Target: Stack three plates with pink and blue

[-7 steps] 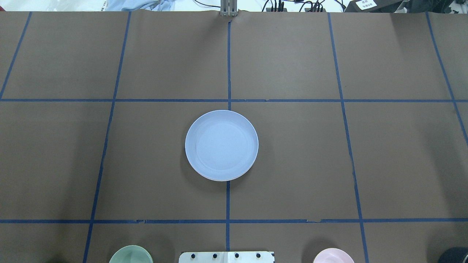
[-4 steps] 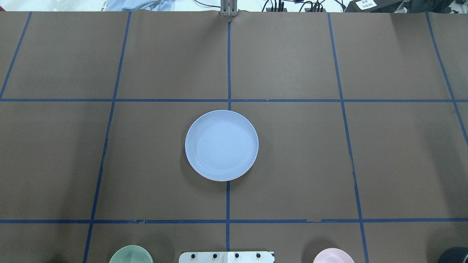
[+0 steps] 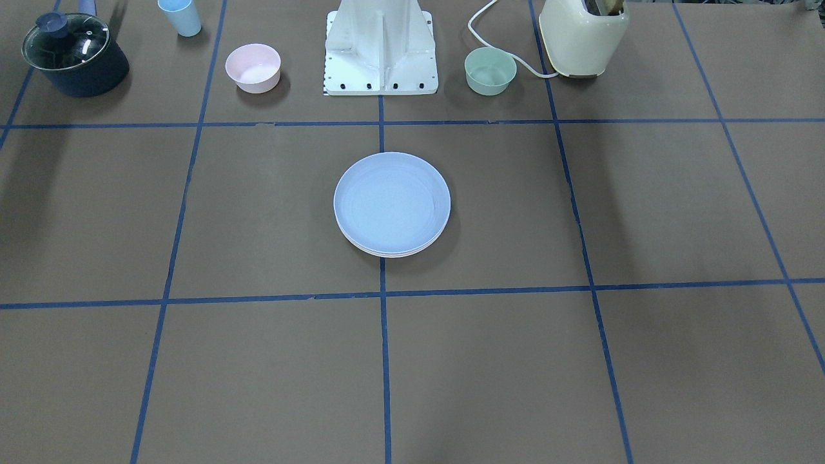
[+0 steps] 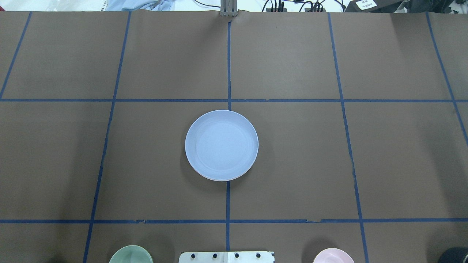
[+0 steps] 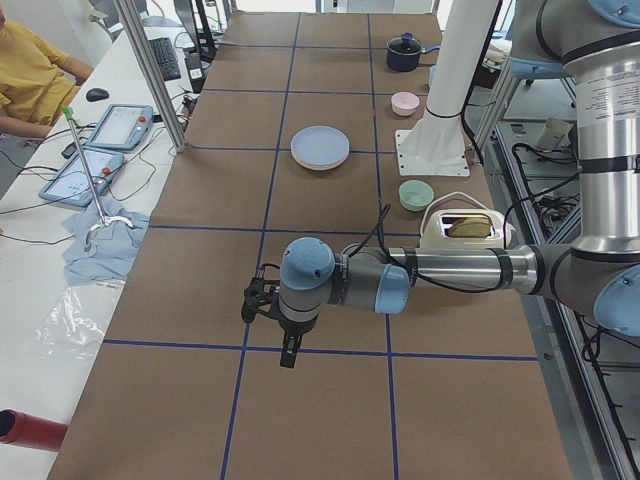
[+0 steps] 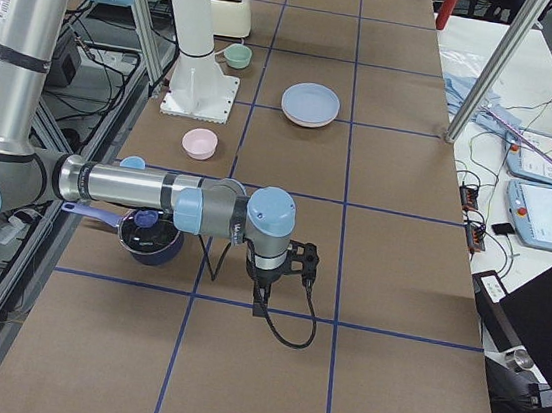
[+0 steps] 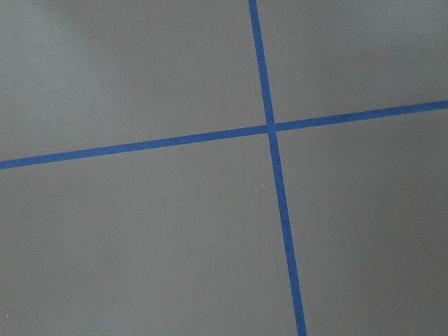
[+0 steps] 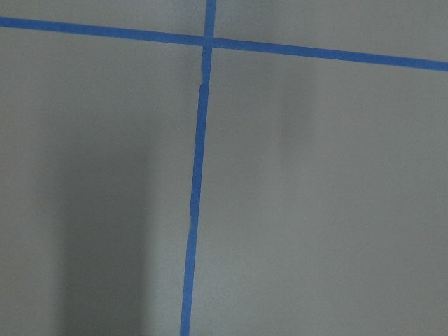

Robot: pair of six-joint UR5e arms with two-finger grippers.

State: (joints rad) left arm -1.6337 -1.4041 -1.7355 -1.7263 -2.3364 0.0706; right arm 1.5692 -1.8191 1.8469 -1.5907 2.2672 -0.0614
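Between the left end effector [image 5: 258,300] and the right end effector [image 6: 303,261], well apart from both: three plates [image 3: 392,203] stacked on the worktop [image 3: 258,212].
Light blue plate [image 4: 221,145] on top; lower rims barely show. Both end effectors are open and empty. Far label [image 4: 363,4] unreadable.

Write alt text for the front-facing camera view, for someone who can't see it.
A light blue round plastic plate tops a stack at the middle of a brown table gridded with blue tape, paler plate rims peeking beneath. Along the top stand a dark lidded pot, a small pink bowl, the white robot base, a small green bowl and a cream toaster.
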